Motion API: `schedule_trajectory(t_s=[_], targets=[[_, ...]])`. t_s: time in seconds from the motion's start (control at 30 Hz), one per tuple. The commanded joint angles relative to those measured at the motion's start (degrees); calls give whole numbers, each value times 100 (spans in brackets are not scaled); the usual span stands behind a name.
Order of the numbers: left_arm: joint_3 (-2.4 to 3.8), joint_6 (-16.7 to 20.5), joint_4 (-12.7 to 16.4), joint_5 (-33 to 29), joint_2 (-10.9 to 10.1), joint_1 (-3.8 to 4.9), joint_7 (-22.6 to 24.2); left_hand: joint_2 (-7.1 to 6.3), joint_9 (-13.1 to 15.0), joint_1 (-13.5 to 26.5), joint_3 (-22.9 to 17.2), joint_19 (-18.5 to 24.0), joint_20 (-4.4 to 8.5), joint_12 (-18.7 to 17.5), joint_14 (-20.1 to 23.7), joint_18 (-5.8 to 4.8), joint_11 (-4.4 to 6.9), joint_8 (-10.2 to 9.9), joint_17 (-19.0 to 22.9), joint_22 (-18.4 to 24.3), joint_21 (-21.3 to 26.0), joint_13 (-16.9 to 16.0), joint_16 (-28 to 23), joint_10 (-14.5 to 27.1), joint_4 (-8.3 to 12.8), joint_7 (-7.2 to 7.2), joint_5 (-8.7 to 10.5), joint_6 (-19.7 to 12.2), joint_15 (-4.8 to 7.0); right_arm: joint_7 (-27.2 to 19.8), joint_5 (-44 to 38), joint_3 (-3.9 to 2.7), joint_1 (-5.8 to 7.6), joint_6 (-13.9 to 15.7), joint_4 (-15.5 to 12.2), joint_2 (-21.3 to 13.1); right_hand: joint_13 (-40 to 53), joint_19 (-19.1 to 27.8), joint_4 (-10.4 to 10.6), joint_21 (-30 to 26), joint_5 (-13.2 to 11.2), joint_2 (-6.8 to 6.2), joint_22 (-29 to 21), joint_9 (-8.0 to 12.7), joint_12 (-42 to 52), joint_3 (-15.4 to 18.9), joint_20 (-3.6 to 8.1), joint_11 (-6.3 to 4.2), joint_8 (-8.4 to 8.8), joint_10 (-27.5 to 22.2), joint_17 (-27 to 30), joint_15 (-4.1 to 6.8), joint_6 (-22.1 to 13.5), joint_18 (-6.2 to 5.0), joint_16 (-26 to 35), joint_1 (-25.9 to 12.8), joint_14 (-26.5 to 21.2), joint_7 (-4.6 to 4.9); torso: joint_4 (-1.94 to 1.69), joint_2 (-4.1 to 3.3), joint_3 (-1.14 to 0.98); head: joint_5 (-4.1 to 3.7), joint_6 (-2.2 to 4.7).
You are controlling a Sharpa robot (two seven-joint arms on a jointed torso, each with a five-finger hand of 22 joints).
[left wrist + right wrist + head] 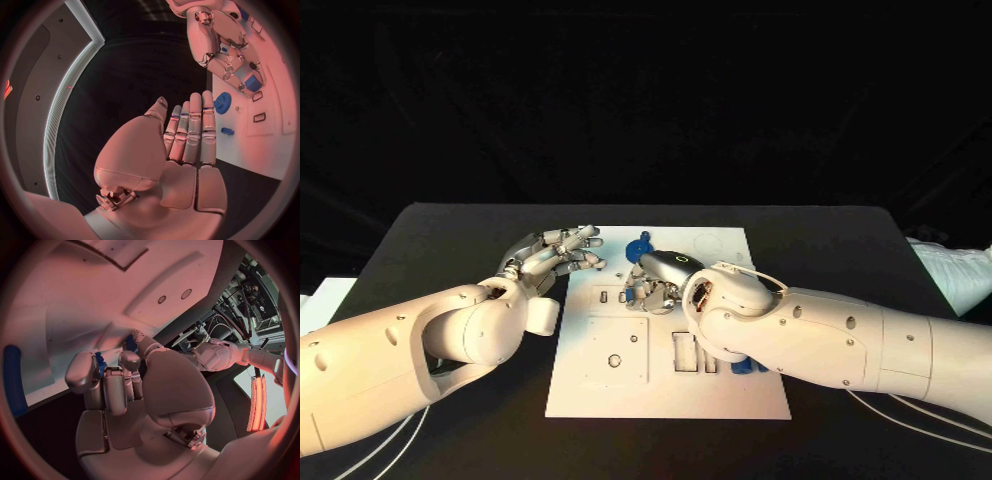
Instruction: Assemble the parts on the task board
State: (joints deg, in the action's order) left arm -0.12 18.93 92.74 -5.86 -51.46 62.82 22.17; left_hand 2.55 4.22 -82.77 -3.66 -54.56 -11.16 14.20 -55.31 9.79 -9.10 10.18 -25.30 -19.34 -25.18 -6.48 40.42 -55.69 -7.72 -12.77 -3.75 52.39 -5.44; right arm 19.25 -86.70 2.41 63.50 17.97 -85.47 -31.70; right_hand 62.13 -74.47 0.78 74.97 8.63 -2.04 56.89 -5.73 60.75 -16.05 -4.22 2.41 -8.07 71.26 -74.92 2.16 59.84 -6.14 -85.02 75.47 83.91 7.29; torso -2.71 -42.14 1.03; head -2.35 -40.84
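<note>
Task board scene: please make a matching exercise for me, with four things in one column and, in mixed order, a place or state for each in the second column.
Column one:
1. left hand
2. right hand
3. blue gear-shaped part
4. task board

Column two:
A. white, lying flat on the black table
B. fingers curled, over the board's middle
C. fingers stretched out, holding nothing, at the board's left edge
D. lying on the far part of the board, beyond the right hand

Pairs: 1-C, 2-B, 3-D, 4-A
</note>
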Motion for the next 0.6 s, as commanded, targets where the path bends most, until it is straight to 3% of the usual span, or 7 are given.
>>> schedule_trajectory(t_s=[0.03,0.43,0.6], targets=[[5,-139,8,27,17,4,12,50,-3,17,-12,32,-5,36,-2,21,-5,20,7,5,30,8,-12,21,24,2,-35,-32,-4,128,-96,28,-35,-94,27,-6,-6,45,-34,-35,-18,-55,-9,10,-24,-13,5,-1,39,-33,-545,-33,-39,-16,23,2,397,12,-9,0,2,-9,-2],[5,-152,5,27,22,4,4,50,-3,17,-14,30,-5,36,-7,22,-4,20,7,5,30,9,-11,22,25,2,-35,-33,-4,220,-99,28,-39,37,17,-18,-9,57,-25,-53,32,-53,-35,10,-27,-21,-5,8,37,-42,-521,-43,-37,-20,40,-14,390,20,-11,2,7,-14,-9],[5,-157,4,27,24,4,-2,49,-3,16,-15,27,-5,36,-14,24,-4,20,8,5,29,10,-10,23,26,2,-34,-34,-3,236,-98,28,-41,87,11,-28,-28,74,7,-80,62,-111,-76,18,-44,13,-18,23,58,-59,-501,-55,-76,-28,56,-87,385,36,-11,2,3,-12,-10]])
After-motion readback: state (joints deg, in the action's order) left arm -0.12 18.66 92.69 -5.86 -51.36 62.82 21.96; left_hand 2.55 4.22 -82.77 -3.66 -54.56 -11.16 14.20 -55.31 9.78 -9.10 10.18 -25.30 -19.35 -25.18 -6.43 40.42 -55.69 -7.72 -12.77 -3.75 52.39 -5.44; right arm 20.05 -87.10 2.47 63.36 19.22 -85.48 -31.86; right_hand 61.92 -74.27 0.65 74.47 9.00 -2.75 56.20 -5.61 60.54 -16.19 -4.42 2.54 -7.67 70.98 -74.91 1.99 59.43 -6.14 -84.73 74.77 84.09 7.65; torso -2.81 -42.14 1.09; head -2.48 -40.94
